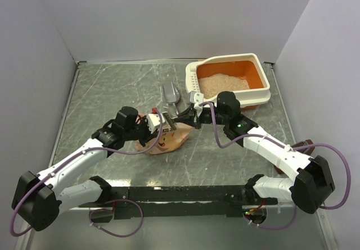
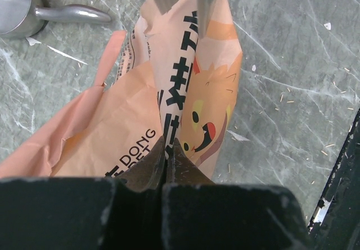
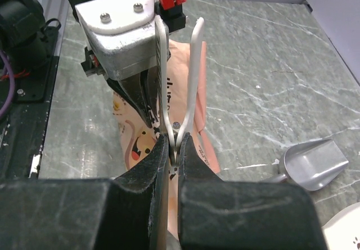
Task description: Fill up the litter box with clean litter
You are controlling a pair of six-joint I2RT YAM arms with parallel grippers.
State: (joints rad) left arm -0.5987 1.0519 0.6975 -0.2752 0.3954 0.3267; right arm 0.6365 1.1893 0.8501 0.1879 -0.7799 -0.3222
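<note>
1. Setting: plain white walls [image 1: 169, 14] on three sides. Below them is a grey-green marbled counter [image 1: 107, 87] with a few pale specks scattered on it.
2. Litter box [image 1: 266, 77]: it sits at the far right of the counter, near the back corner. It has a cream-white rim and an orange basin, and the perforated strip [image 1: 193, 81] on one short side faces left. My right wrist hangs just in front of its near-left corner.
3. Clean litter [image 1: 224, 83]: pale beige granules lie inside the basin, covering the left and near part of its floor. Orange floor shows bare toward the far right.
4. Bag [image 1: 169, 140]: tan-orange paper printed with a cartoon animal face and dark characters. It is crumpled at mid-counter between my two arms, well short of the box.
5. Left jaws: closed tight, pinching a fold of the bag.
6. Right jaws: pinched narrow on a pair of pale metal scissors, near the pivot screw. The scissors' two blades point toward my left jaws, and the bag's upper edge appears to run between them.
7. Scoop [image 1: 170, 95]: grey metal, lying on the counter just beyond the bag and left of the box. Neither set of jaws touches it.
</note>
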